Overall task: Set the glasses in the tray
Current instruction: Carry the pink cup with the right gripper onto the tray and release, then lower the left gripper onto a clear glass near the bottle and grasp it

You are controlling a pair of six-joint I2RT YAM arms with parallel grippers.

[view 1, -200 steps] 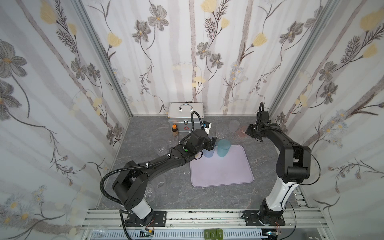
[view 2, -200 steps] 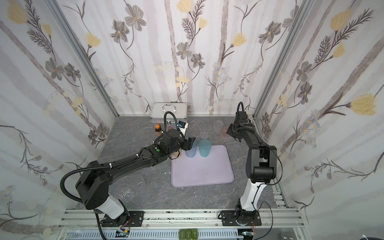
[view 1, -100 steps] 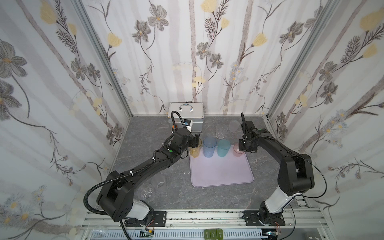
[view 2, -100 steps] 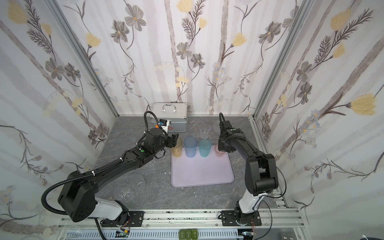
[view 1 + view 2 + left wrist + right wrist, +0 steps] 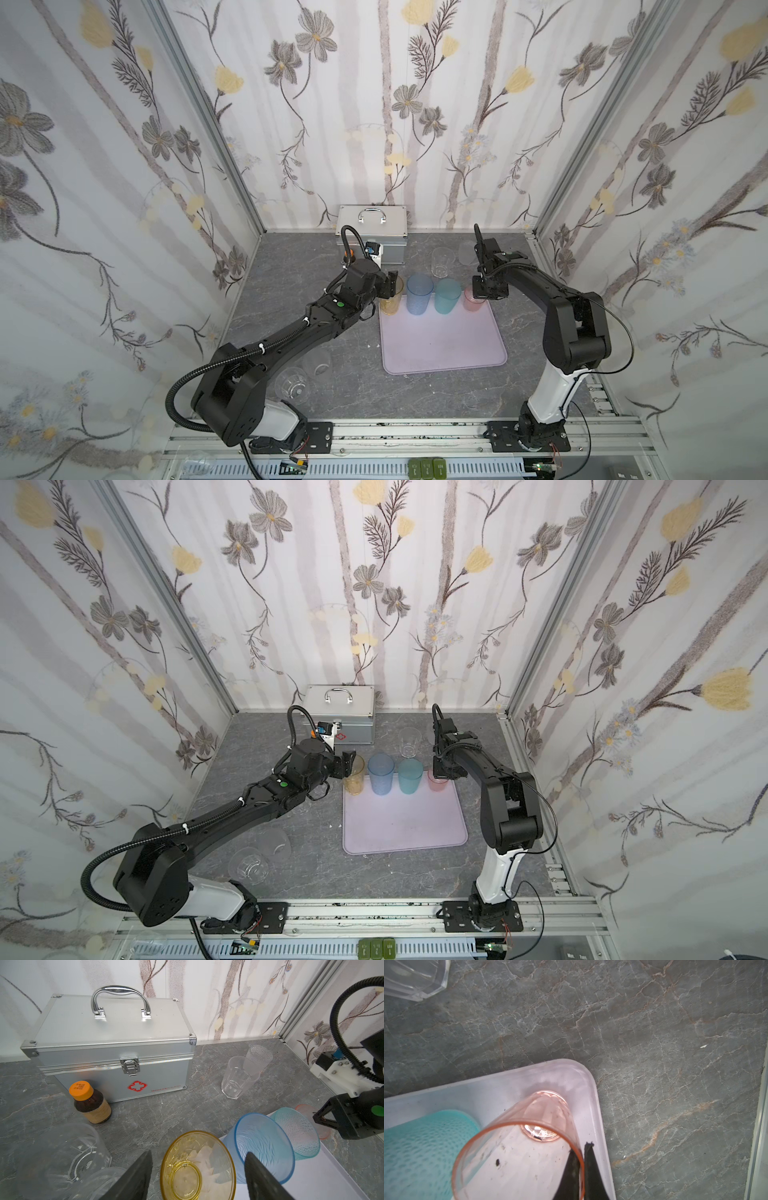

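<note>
Right wrist view: right gripper (image 5: 580, 1148) pinches the pink glass (image 5: 519, 1142) rim, upright in the tray (image 5: 566, 1076) corner; left gripper (image 5: 198, 1153) wide, straddling amber glass (image 5: 197, 1169)

Pink glass (image 5: 473, 306): tray (image 5: 440, 345) newcomer

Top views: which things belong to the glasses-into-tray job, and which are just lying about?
Job: tray, amber glass, blue glass, teal glass, pink glass, clear glass, frosted glass, front clear glasses.
Lying about: silver case, brown bottle.
</note>
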